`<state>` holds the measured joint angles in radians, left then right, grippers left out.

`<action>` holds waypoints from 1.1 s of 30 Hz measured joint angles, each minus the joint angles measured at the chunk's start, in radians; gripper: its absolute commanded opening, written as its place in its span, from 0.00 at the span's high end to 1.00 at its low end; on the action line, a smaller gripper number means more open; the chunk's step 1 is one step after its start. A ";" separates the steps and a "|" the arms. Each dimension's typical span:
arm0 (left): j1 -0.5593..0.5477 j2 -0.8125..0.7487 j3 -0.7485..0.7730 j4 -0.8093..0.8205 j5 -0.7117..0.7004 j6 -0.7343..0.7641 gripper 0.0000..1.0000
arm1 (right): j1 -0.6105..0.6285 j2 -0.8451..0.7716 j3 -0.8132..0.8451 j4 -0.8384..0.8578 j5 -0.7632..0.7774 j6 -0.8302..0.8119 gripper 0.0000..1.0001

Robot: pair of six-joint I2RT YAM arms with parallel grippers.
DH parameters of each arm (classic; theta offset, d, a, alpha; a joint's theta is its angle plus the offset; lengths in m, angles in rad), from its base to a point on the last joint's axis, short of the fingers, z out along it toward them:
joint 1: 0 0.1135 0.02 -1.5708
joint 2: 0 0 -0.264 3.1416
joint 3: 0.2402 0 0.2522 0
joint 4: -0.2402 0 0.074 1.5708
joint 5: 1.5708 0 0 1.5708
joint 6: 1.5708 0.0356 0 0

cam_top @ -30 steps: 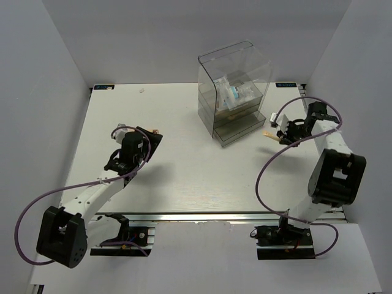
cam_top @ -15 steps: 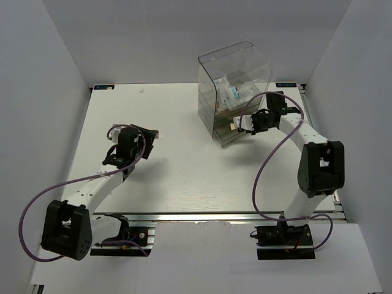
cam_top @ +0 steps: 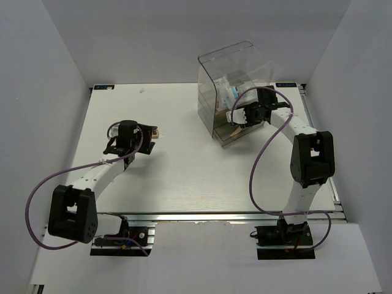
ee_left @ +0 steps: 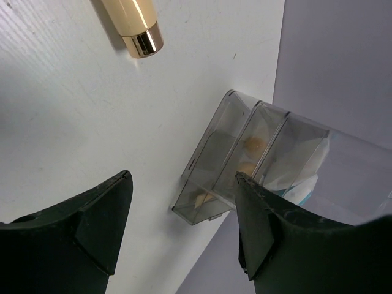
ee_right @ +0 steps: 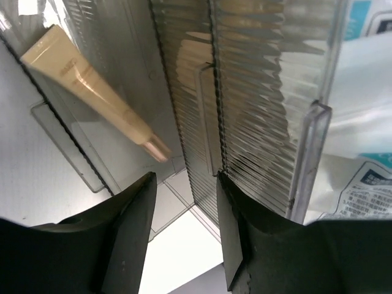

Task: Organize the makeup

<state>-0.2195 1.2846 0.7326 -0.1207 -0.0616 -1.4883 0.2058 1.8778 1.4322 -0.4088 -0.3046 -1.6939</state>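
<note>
Showing the overhead view, the clear drawer box [cam_top: 236, 67] stands at the upper right of the white table [cam_top: 177, 171], with the right arm reaching its front and the left arm at centre left. Right wrist view: the right gripper [ee_right: 185, 176] has its fingers spread, with nothing between them, and faces the ribbed drawer fronts at close range. The beige squeeze tube [ee_right: 92, 92] lies slantwise at the upper left of that frame, its metallic cap pointing down and right, seen against the clear plastic of the box's lowest level and blurred. The clear packet [ee_right: 361, 122] with white-blue contents fills the right edge, inside the box. Left wrist view: the left gripper [ee_left: 183, 176] is likewise spread and empty above the table. The cream stick [ee_left: 131, 24], gold-ended, lies on the table at upper left, apart from both fingers. Peach sponges [ee_left: 252, 146] show dimly through the box walls.
</note>
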 measured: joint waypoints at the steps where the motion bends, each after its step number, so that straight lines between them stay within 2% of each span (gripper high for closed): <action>1: 0.003 0.016 0.013 -0.002 0.002 -0.006 0.23 | 0.000 0.000 -0.001 0.006 0.000 0.011 0.52; 4: 0.011 0.079 0.075 -0.026 0.003 -0.022 0.25 | -0.003 -0.014 -0.010 0.016 -0.017 0.099 0.55; 7: 0.018 0.164 0.169 -0.092 -0.006 -0.037 0.26 | -0.019 -0.077 -0.035 0.024 -0.081 0.274 0.51; 9: 0.024 0.231 0.241 -0.154 -0.018 -0.058 0.26 | -0.038 -0.170 -0.088 0.066 -0.127 0.427 0.37; 14: 0.048 0.450 0.468 -0.376 -0.033 -0.115 0.26 | -0.064 -0.474 -0.291 0.213 -0.196 0.730 0.20; 18: 0.061 0.618 0.617 -0.498 -0.027 -0.129 0.27 | -0.063 -0.624 -0.407 0.298 -0.234 0.888 0.20; 23: 0.076 0.772 0.745 -0.599 -0.023 -0.137 0.31 | -0.069 -0.673 -0.478 0.311 -0.247 0.990 0.20; 26: 0.086 0.801 0.801 -0.646 -0.035 -0.135 0.58 | -0.077 -0.679 -0.492 0.308 -0.249 1.025 0.20; 27: 0.089 0.807 0.806 -0.652 -0.035 -0.135 0.77 | -0.081 -0.682 -0.494 0.307 -0.249 1.033 0.20; 28: 0.092 0.809 0.806 -0.656 -0.032 -0.138 0.84 | -0.084 -0.686 -0.495 0.307 -0.249 1.040 0.20; 30: 0.095 0.802 0.799 -0.657 -0.034 -0.135 0.96 | -0.090 -0.694 -0.495 0.309 -0.252 1.054 0.20; 33: 0.099 0.774 0.760 -0.629 -0.032 -0.115 1.00 | -0.101 -0.703 -0.495 0.312 -0.256 1.071 0.20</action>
<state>-0.1207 2.0586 1.4929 -0.7498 -0.0937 -1.6035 0.1043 1.1748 0.9375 -0.0967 -0.5606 -0.6231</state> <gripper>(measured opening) 0.152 0.800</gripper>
